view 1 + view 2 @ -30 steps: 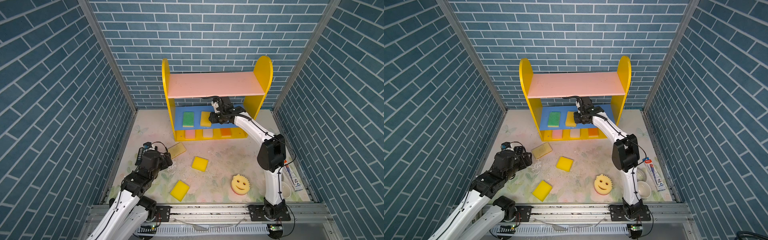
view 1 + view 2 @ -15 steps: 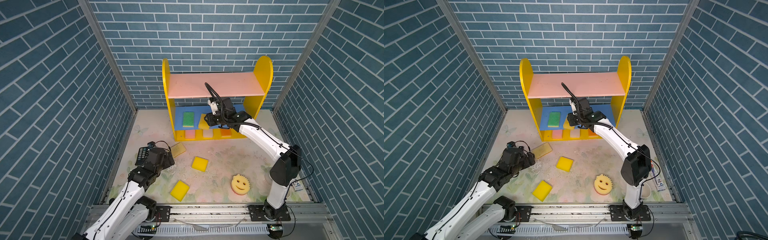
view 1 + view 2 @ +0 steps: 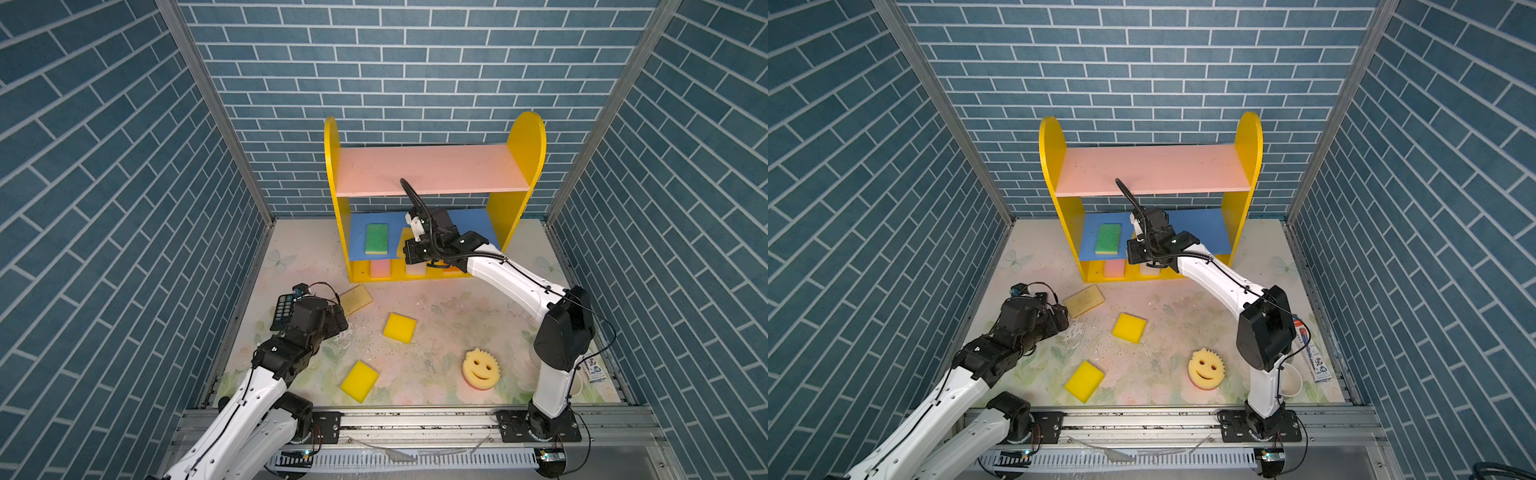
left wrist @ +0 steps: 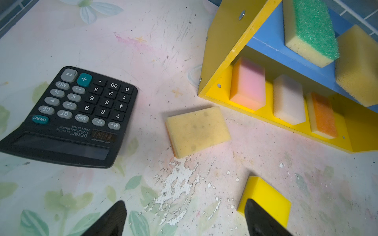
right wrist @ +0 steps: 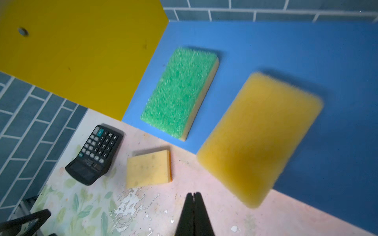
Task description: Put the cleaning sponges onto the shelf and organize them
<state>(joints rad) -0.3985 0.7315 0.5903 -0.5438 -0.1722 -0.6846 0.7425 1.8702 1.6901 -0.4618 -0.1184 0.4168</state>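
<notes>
BEFORE THE PICK: The left gripper (image 4: 184,204) hovers wide open and empty over the table. The tan sponge (image 3: 355,300) lies flat just beyond its fingertips, at about 1 o'clock in both top views. Its long axis runs roughly 8 to 2 o'clock, with a black calculator (image 4: 81,114) at its 9 o'clock. This arm looks by far the nearer, and a grasp would likely span the sponge's short width.

The right gripper (image 5: 194,196), fingers pressed together on nothing, hangs before the shelf (image 3: 432,170) at 12 o'clock. There the green sponge (image 3: 377,238) and a yellow sponge (image 5: 259,139) sit on the blue board, the yellow one overhanging its front edge. Pink (image 4: 248,83), whitish (image 4: 288,100) and orange (image 4: 322,116) sponges line the base. Two yellow squares (image 3: 400,328) (image 3: 359,381) and the smiley sponge (image 3: 481,369) lie on the table.
</notes>
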